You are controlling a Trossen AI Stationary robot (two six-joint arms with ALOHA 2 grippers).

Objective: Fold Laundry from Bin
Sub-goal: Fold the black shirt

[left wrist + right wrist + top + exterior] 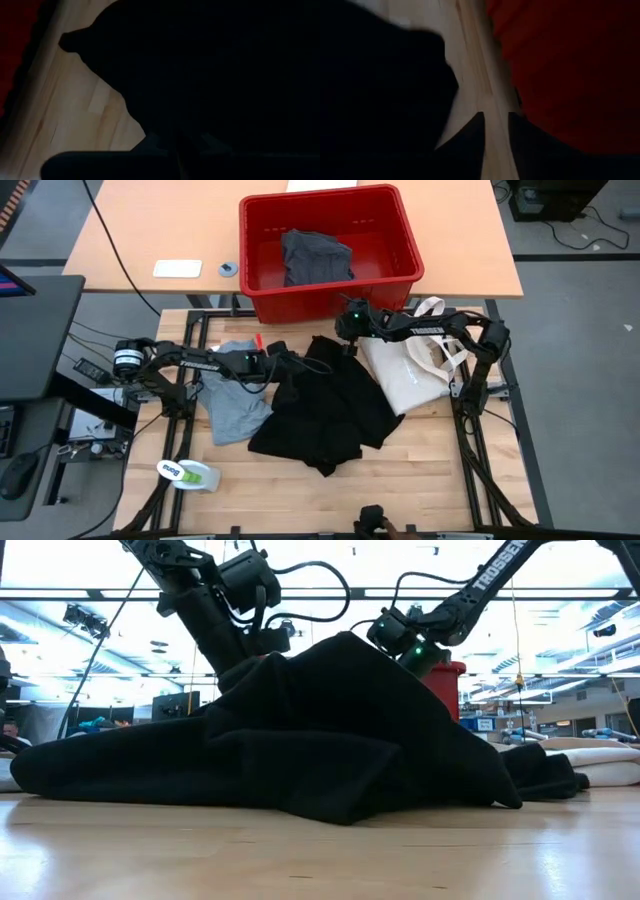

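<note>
— Starting with the biggest thing: the wooden worktop [300, 490] carries a large black garment [325, 410], spread and crumpled over its middle; in the low view it rises to a peak.
— And the red bin [330, 250]?
— It sits on the far side, on a second tabletop a narrow gap away from the worktop's far edge, with a dark grey cloth [315, 258] lying in it (which garment it is I cannot tell).
— What lies beside the black garment?
— On its right, a cream tote bag [415, 370], touching it. On its left, a light grey T-shirt [235, 400], bunched, its edge meeting the black cloth.
— The arms?
— The left end effector [290, 365] reaches in from the left and is clenched on the black garment at its far left edge, lifting it off the wood. The right end effector [495, 125] hovers at the garment's far edge, just in front of the bin; its wrist view shows its fingers [470, 135] parted with bare wood between them, gripping nothing.
— Anything smaller?
— A green and white bottle [190, 476] lies near the worktop's front left corner, well apart from the clothes.
</note>
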